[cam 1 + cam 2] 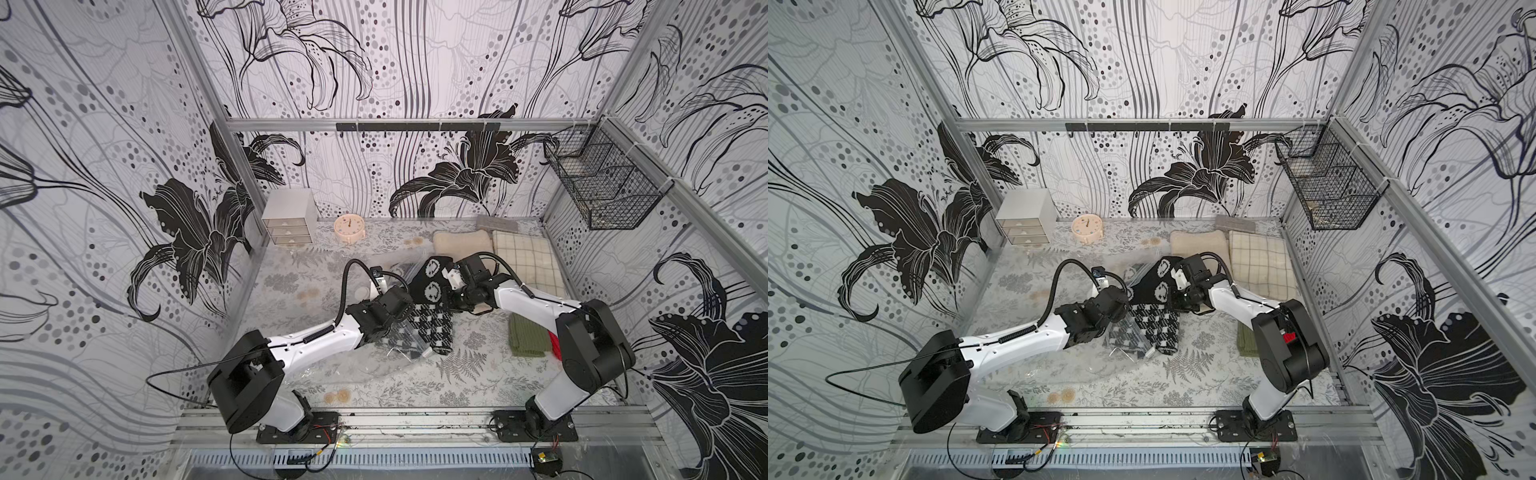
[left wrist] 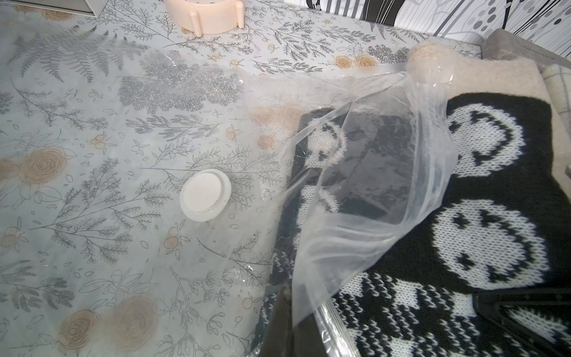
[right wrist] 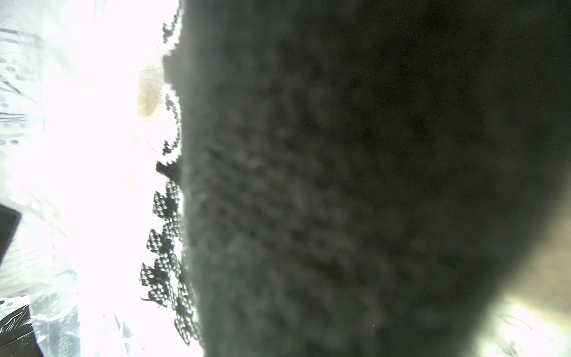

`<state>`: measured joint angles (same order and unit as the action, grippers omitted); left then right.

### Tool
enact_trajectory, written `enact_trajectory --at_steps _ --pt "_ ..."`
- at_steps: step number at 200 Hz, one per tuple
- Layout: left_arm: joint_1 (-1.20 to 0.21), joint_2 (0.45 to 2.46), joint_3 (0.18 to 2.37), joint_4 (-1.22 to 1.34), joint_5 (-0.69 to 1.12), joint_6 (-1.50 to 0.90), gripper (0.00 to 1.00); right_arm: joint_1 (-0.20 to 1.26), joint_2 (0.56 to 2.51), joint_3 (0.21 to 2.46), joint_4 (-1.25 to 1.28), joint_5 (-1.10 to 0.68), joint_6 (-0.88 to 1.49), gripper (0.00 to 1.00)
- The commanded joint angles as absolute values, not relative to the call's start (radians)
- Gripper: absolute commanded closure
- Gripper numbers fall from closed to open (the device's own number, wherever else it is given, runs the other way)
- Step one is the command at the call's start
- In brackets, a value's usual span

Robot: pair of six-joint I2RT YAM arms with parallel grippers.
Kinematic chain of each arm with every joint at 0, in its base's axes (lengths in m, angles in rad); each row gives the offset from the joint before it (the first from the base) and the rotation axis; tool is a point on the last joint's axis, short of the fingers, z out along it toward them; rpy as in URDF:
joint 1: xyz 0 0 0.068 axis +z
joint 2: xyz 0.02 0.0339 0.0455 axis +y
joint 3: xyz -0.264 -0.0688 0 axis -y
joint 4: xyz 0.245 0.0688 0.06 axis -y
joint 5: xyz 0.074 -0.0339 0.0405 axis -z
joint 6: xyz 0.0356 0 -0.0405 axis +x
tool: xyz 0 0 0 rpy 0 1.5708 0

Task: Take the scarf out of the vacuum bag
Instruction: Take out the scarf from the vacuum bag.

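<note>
1. Scarf: in both top views one black-and-white knit lies mid-tabletop. Its left side is under the clear film of the one vacuum bag, which spreads toward the left edge. The tabletop wears a pale leaf-and-rose print, and lily-patterned walls close three sides. Two arms reach in. The left gripper is at the scarf's left side and the right gripper at its right side, fingertips hidden.
2. Also there: one drawer unit in the far left corner, one clock by the far edge and one wire basket on the right wall. There are four folded cloths: cream and checked toward the far right corner, green and red by the right edge.
3. Left wrist view: the fingers are closed together, pinching the bag's zip-edged flap, which is raised over the scarf. One white valve disc lies on flat film beside the scarf.
4. Right wrist view: blurred dark knit, right at the lens, fills most of the frame. The jaws are unseen, so I cannot tell whether they grip.
</note>
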<state>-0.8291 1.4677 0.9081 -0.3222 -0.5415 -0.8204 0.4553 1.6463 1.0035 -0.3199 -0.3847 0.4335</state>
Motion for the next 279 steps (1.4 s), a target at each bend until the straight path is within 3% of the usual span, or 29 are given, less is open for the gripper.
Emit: enact_trajectory --at_steps 1,123,214,279 --pt "-0.821 1.458 0.920 -0.295 -0.578 -0.825 1.00 0.445 1.647 0.986 -0.290 -0.382 0.454 1.00" --pt "-0.816 1.481 0.924 -0.316 -0.584 -0.850 1.00 0.437 1.581 0.954 -0.245 -0.434 0.441 1.00" --pt "-0.815 1.468 0.919 -0.326 -0.598 -0.853 1.00 0.418 1.527 0.980 -0.385 -0.334 0.390 1.00" --pt "-0.815 1.440 0.911 -0.343 -0.612 -0.851 1.00 0.411 1.481 1.004 -0.443 -0.355 0.347 1.00"
